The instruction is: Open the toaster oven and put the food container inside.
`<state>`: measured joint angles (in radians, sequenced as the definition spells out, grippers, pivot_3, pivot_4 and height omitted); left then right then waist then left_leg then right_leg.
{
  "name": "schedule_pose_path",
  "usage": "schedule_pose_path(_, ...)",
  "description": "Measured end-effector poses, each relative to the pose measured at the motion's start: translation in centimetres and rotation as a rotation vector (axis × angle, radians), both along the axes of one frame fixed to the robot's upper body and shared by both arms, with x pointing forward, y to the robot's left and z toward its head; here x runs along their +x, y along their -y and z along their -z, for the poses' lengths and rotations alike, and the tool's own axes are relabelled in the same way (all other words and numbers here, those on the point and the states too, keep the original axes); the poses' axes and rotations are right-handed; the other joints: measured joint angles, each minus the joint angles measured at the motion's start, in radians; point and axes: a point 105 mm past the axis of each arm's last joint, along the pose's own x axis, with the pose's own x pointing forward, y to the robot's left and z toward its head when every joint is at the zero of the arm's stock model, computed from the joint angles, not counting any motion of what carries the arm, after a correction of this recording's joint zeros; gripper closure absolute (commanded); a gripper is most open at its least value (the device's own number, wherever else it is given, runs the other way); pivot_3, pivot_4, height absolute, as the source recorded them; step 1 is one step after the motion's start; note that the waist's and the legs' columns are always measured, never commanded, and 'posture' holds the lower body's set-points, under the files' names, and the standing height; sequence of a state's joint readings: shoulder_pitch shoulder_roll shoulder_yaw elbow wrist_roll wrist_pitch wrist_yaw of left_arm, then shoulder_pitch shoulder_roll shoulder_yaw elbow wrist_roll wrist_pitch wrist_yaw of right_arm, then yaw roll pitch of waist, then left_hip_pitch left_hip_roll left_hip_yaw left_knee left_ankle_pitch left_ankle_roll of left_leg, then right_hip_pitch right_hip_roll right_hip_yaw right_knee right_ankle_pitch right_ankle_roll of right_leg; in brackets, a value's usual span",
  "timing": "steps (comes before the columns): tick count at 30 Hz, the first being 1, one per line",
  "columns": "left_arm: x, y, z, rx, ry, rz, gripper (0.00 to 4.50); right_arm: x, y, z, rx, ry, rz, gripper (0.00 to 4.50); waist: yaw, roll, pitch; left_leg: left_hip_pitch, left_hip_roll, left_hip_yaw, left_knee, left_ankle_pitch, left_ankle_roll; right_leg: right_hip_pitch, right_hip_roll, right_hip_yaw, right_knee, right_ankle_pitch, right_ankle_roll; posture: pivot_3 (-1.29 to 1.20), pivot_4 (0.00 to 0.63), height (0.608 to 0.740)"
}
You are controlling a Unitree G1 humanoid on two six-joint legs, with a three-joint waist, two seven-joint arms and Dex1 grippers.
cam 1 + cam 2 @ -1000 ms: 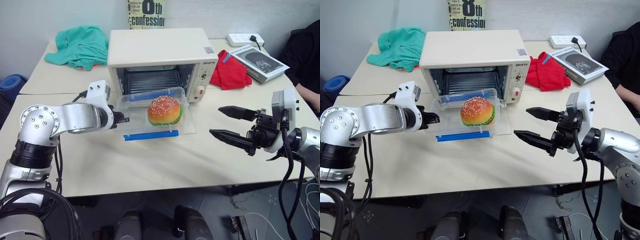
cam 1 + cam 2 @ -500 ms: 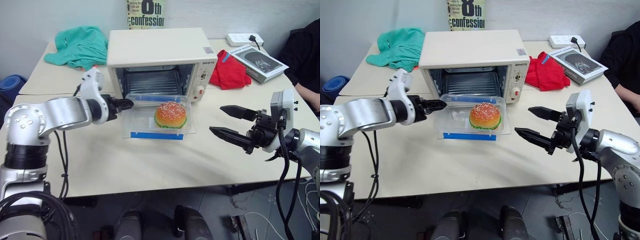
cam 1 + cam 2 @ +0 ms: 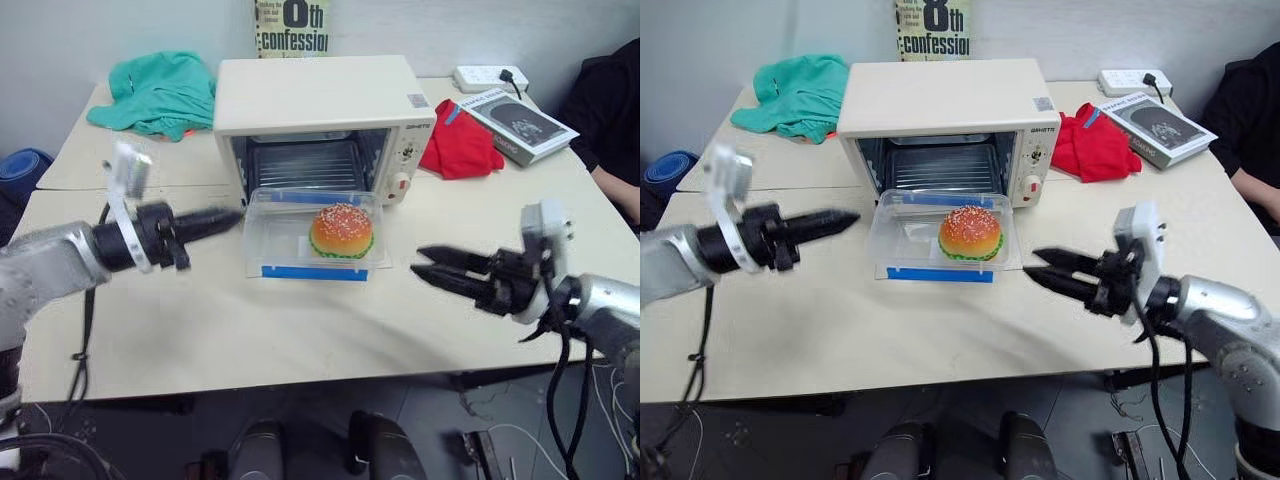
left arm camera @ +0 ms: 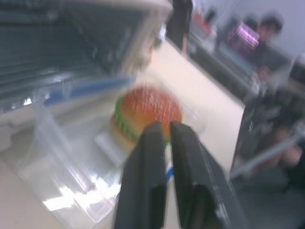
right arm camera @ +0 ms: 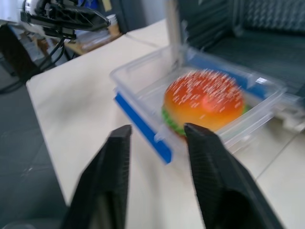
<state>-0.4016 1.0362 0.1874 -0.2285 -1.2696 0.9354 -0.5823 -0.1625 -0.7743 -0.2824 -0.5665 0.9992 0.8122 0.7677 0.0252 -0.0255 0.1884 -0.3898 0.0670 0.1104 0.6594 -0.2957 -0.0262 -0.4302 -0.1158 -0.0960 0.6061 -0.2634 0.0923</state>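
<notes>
The cream-white toaster oven [image 3: 320, 95] stands open at the back of the table, its rack showing. The clear food container [image 3: 285, 238] with blue clips holds a sesame-bun burger [image 3: 342, 230] and lies flat just in front of the oven's mouth, outside the cavity. My left gripper [image 3: 232, 216] is shut, empty, and hangs to the left of the container, pointing at it without touching; in the left wrist view its fingers [image 4: 152, 143] lie together. My right gripper [image 3: 416, 262] is open with a narrow gap, empty, and sits to the right of the container.
A teal cloth [image 3: 160, 90] lies at the back left. A red cloth [image 3: 460, 140], a book [image 3: 515, 120] and a power strip [image 3: 490, 78] lie at the back right. A person in dark clothes [image 3: 610, 110] sits at the right edge.
The container went from askew beside my left gripper to lying flat at the oven's mouth. The left gripper stayed shut and rose. The right gripper's fingers narrowed and sank slightly.
</notes>
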Motion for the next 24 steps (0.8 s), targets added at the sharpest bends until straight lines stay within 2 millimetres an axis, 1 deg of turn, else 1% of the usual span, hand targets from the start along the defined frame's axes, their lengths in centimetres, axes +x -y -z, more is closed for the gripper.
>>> schedule_pose_path(1, -0.2, 0.2, 0.6, 0.015, -0.004, 0.031, 4.5, -0.1, -0.3, 0.5, -0.003, -0.018, -0.006, 3.87, 0.0, 0.0, 0.0, -0.001, 0.0, 0.0, 0.0, 0.0, 0.0, -0.001, 0.0, 0.0, 0.0, 0.0, 0.0, 0.0, 0.15, 0.74)
schedule_pose_path(3, -0.9, 0.9, 1.6, 0.077, 0.026, 0.131, 4.5, -0.3, -0.8, 1.3, -0.002, -0.038, -0.005, 4.47, 0.0, 0.0, 0.0, -0.002, 0.0, 0.0, 0.0, -0.002, 0.004, -0.001, 0.0, 0.0, 0.0, 0.0, 0.0, 0.0, 0.15, 0.74)
schedule_pose_path(5, -1.2, 1.7, 2.3, 0.148, 0.074, 0.202, 4.5, -0.2, -1.3, 1.7, 0.007, -0.037, 0.001, 4.47, 0.001, 0.0, 0.0, -0.002, 0.0, 0.0, 0.0, -0.003, 0.006, -0.001, 0.0, 0.0, -0.001, 0.001, 0.001, 0.0, 0.15, 0.74)
schedule_pose_path(7, -0.4, 2.3, 2.9, 0.201, 0.11, 0.213, 4.5, 0.2, -1.7, 2.2, -0.007, -0.031, 0.021, 4.47, 0.002, 0.0, 0.0, -0.001, 0.0, 0.0, 0.001, -0.003, 0.006, 0.0, 0.0, 0.0, -0.002, 0.001, 0.001, 0.0, 0.15, 0.74)
schedule_pose_path(9, 0.6, 3.5, 3.7, 0.241, 0.148, 0.215, 4.5, 0.9, -2.4, 3.0, -0.048, -0.017, 0.053, 4.47, 0.001, 0.0, 0.0, -0.001, 0.0, 0.0, 0.001, -0.003, 0.007, 0.0, 0.0, 0.0, -0.002, 0.002, 0.001, 0.0, 0.15, 0.74)
schedule_pose_path(11, 1.1, 4.5, 4.7, 0.25, 0.14, 0.228, 4.5, 2.0, -3.0, 3.4, -0.055, -0.009, 0.081, 4.47, -0.003, 0.0, 0.0, -0.002, 0.0, 0.001, 0.002, -0.003, 0.008, 0.0, 0.0, 0.001, -0.001, 0.002, 0.002, 0.0, 0.15, 0.74)
schedule_pose_path(13, 1.5, 5.8, 5.5, 0.241, 0.134, 0.242, 4.5, 3.8, -3.3, 3.7, -0.027, -0.003, 0.142, 4.47, -0.008, 0.0, 0.0, -0.002, 0.0, 0.002, 0.003, -0.003, 0.008, -0.001, 0.0, 0.001, 0.001, 0.002, 0.002, 0.0, 0.15, 0.74)
schedule_pose_path(14, 1.6, 6.1, 5.8, 0.243, 0.134, 0.241, 4.5, 4.4, -3.3, 4.1, -0.032, -0.006, 0.162, 4.47, -0.008, 0.0, 0.0, -0.002, 0.0, 0.002, 0.003, -0.003, 0.008, -0.002, 0.0, 0.001, 0.001, 0.002, 0.002, 0.0, 0.15, 0.74)
schedule_pose_path(16, 2.0, 6.6, 6.0, 0.243, 0.139, 0.223, 4.5, 5.9, -3.2, 4.4, -0.031, 0.006, 0.216, 4.47, -0.008, 0.0, 0.0, -0.003, 0.0, 0.002, 0.004, -0.004, 0.008, -0.002, 0.0, 0.001, 0.002, 0.002, 0.002, 0.0, 0.15, 0.74)
schedule_pose_path(18, 2.6, 7.1, 6.4, 0.238, 0.14, 0.195, 4.5, 7.5, -3.2, 4.2, -0.017, 0.024, 0.268, 4.47, -0.008, 0.0, 0.0, -0.002, 0.0, 0.003, 0.005, -0.003, 0.008, -0.002, 0.0, 0.002, 0.003, 0.002, 0.003, 0.0, 0.15, 0.74)
schedule_pose_path(21, 4.4, 7.3, 6.9, 0.251, 0.137, 0.101, 4.5, 9.2, -3.5, 3.5, 0.021, 0.046, 0.307, 4.47, -0.008, 0.0, 0.0, -0.002, 0.0, 0.003, 0.006, -0.003, 0.009, -0.002, 0.0, 0.003, 0.004, 0.003, 0.003, 0.0, 0.15, 0.74)
schedule_pose_path(24, 6.3, 7.2, 7.1, 0.263, 0.142, -0.01, 4.5, 10.9, -3.9, 3.0, 0.058, 0.057, 0.347, 4.47, -0.01, 0.0, 0.0, -0.002, 0.0, 0.003, 0.006, -0.003, 0.01, -0.002, 0.0, 0.004, 0.005, 0.003, 0.004, 0.0, 0.15, 0.74)
